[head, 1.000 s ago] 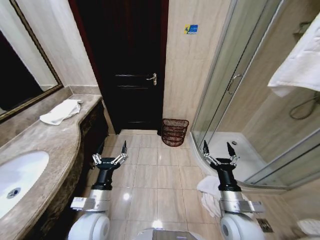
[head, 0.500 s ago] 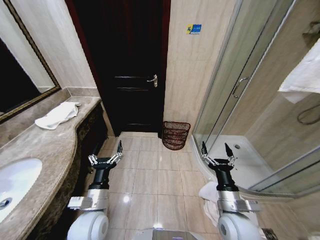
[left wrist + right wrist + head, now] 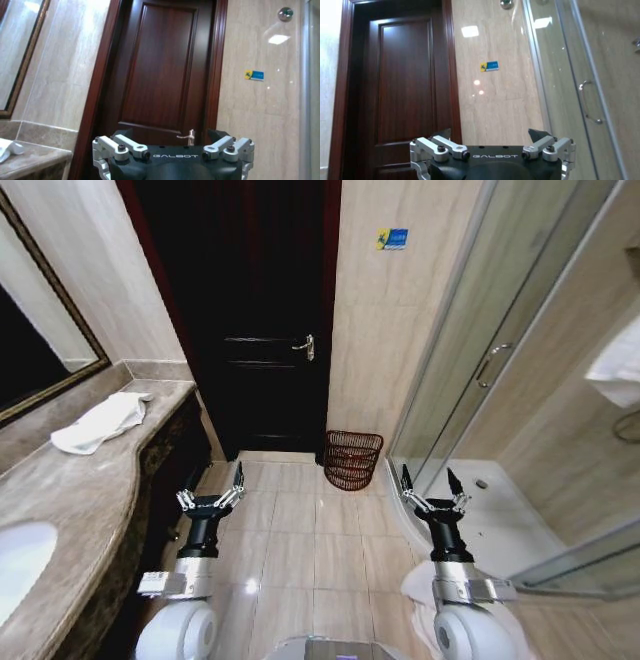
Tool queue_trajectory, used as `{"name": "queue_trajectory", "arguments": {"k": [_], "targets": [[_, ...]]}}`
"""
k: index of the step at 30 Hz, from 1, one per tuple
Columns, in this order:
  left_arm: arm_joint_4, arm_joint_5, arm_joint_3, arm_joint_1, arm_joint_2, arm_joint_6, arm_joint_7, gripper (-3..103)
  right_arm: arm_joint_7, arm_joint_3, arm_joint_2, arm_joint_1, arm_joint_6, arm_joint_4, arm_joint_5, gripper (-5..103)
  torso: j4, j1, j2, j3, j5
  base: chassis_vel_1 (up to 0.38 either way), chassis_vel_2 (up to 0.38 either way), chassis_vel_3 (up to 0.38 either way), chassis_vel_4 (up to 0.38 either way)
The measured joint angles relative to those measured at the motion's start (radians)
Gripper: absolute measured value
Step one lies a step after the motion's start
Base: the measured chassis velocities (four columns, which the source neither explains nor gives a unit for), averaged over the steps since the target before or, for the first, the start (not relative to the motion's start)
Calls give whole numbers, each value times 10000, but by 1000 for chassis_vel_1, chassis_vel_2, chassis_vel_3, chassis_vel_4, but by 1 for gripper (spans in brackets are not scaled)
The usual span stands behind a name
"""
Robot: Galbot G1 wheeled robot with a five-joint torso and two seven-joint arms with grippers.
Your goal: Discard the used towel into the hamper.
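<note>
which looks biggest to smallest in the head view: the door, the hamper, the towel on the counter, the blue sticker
1. the door
2. the towel on the counter and the hamper look about alike; the towel is nearer the camera, so unranked
3. the blue sticker

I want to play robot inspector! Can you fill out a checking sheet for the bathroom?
Surface: beige tiled floor, shiny; marble counter at the robot's left.
Job's things: white towel lies crumpled on the counter; hamper stands on the floor by the wall, between door and shower, looks empty.
Clutter: white cloth on the floor beneath the right arm.
Grippers: left gripper open, holding nothing; right gripper open, holding nothing; both held over the floor.
Cables: nothing seen.
Surroundings: dark wooden door shut, glass shower, mirror, sink.
</note>
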Motion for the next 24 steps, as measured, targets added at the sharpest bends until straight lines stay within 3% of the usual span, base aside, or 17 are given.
{"name": "queue_trajectory", "arguments": {"k": [13,19,24], "targets": [[27,-96,-15,-36,-1,78,-126,100,-273,-20,-16,72,407,-239,-238,100,4,4,-3,1,2,-177,181,175,-168],[-88,-396,-44,-94,0,412,-912,100,-249,-26,-10,128,515,-249,-188,100,0,-9,1,-3,-1,-28,24,5,-17],[-121,-497,-99,-99,0,481,-1095,100,-217,-25,-10,111,651,-268,-42,100,3,-12,3,-4,0,67,-4,0,51]]}}
